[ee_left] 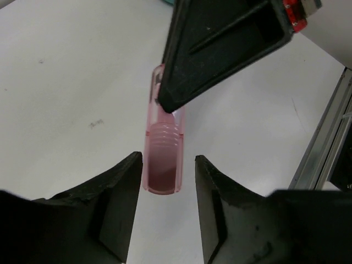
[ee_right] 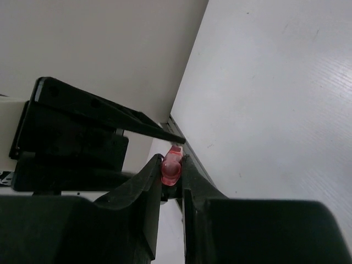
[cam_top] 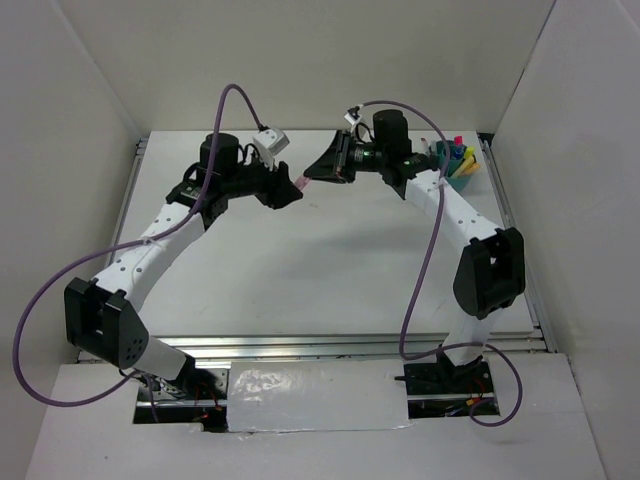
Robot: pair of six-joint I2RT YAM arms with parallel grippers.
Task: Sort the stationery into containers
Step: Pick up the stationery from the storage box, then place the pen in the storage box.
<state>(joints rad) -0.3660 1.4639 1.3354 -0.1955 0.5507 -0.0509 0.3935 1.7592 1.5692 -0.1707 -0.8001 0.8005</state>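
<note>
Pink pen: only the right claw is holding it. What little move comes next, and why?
Probably the right claw should move toward the cup. The right claw is pinched on the far end of the pink pen, and the cup stands nearer to it, so it can carry the pen over.

translucent pink marker (ee_left: 162,159) held aloft by one end; other pens (cam_top: 455,155) stand in teal cup (cam_top: 465,184).

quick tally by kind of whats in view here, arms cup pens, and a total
arms: 2 (left arm, right arm)
cup: 1 (teal)
pens outside the cup: 1 (pink pen, gripped in the jaws of the right arm)
pens in the cup: several, too small to count
total counted: 4
</note>
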